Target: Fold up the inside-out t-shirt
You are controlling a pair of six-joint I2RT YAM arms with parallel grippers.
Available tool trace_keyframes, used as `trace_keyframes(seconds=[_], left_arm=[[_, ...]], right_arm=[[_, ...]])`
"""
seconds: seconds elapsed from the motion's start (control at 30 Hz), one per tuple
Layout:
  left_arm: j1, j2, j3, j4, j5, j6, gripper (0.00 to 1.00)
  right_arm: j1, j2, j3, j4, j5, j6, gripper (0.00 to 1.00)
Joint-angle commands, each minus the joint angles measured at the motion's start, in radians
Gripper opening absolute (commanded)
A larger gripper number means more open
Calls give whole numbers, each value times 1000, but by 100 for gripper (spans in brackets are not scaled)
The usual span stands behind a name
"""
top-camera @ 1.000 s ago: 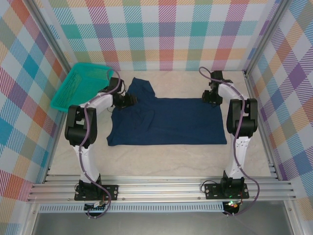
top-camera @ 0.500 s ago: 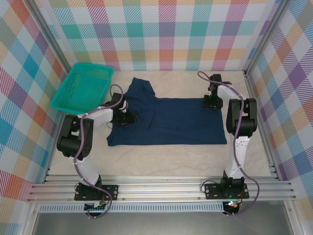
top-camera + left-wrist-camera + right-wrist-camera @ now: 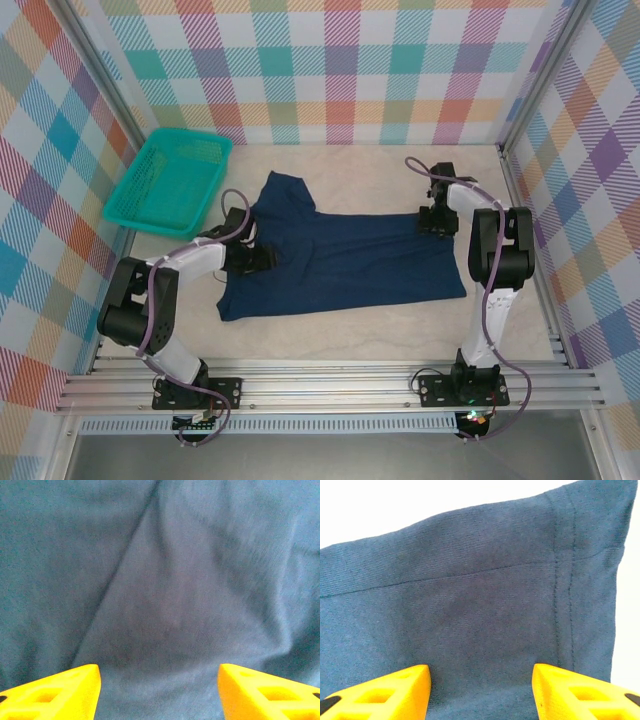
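Left hand (image 3: 160, 695): jaws apart, over inside-out t-shirt (image 3: 340, 255), left part. Right hand (image 3: 480, 692): jaws apart, over its far right hem corner.

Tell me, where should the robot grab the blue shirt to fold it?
Grab the shirt at its stitched hem, by the far right corner. It lies flat on the table, so come straight down from above and pinch the edge. The double seam looks firmer there, and bare table shows right beside it, which probably lets one jaw slip under.
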Motion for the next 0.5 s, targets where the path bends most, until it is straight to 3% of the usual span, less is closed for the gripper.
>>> trace_keyframes(seconds=[0.0,0.2,0.47], left_arm=[[19,48,164,25,-75,44,64],[73,286,504,5,-63,114,64],[120,701,1075,-210,-19,177,64]], right_arm=[[0,-54,18,77,-69,21,57],[0,-48,60,127,-53,14,57],[-3,-16,117,128,-23,4,58]])
